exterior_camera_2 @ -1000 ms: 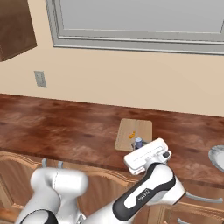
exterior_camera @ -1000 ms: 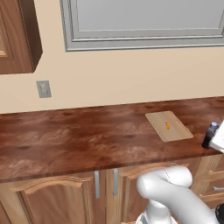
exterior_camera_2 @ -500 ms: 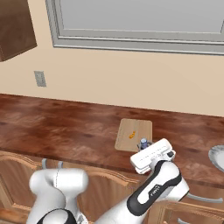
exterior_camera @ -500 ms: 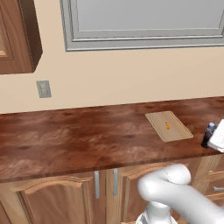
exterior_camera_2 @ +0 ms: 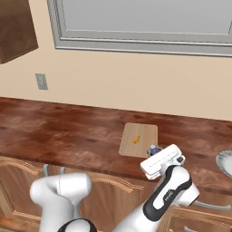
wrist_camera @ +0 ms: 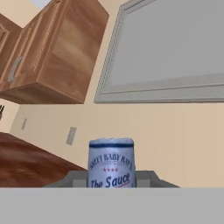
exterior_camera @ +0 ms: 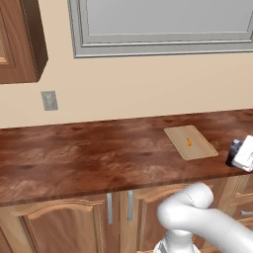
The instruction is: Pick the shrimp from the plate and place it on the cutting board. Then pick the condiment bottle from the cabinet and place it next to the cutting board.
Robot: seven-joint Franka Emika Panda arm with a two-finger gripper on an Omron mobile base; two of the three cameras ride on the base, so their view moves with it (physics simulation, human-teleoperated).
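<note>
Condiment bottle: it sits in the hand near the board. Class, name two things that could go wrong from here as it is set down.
1. The condiment bottle, gripped in the hand, hangs near the counter's front edge; released there, it might topple off.
2. It is close to the cutting board, so it could land on the board or knock the shrimp.
</note>
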